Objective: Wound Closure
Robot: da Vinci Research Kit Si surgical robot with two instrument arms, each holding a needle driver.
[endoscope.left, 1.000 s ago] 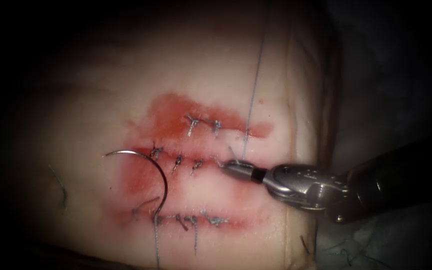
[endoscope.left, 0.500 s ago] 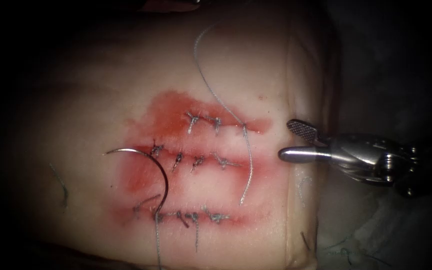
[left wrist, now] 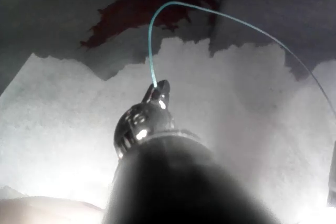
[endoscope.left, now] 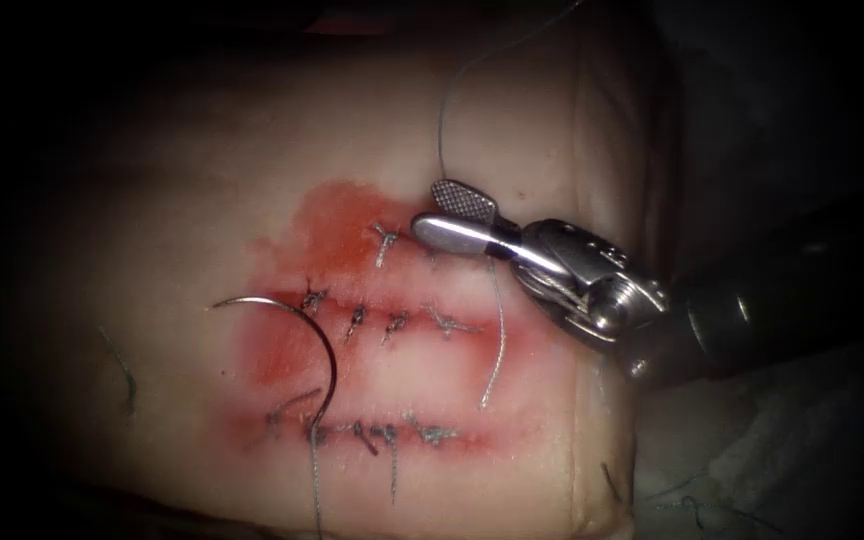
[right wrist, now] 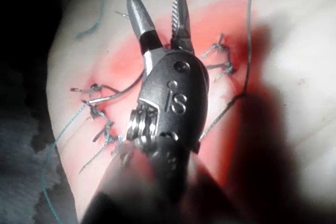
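Right claw (endoscope.left: 449, 215), spread and empty, newly moved up from beside the tissue (endoscope.left: 202, 180) to the top stitch row; left claw (left wrist: 157, 92) pinching thread (left wrist: 157, 30); needle (endoscope.left: 302, 340) unmoved, free on tissue.

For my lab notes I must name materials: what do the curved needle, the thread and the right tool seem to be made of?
The needle, lying free on the tissue, looks like polished steel: thin, dark, with a bright glint. The thread looks like a fine bluish-grey strand, probably synthetic; the left tool holds it. The right tool, open and empty, looks like bright metal, its inner jaw faces cross-hatched.
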